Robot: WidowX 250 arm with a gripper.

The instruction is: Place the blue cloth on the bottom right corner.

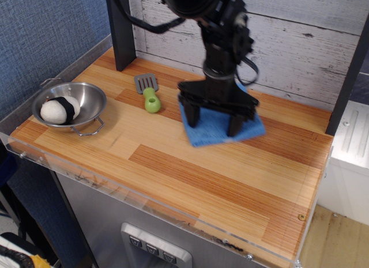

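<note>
The blue cloth (218, 131) lies flat on the wood tabletop, right of centre towards the back. My gripper (213, 121) stands straight down over it with its two black fingers (192, 114) spread wide, tips on the cloth near its left and right sides. The jaws look open, pressing on the cloth rather than pinching it. The bottom right corner (286, 233) of the tabletop, with a small screw hole and a clear acrylic edge strip, lies well in front of and to the right of the cloth.
A green-handled spatula (151, 99) lies left of the cloth. A steel bowl (91, 93) holding a white ball with a black band (56, 110) sits at the left edge. A dark post (120, 31) stands at the back left.
</note>
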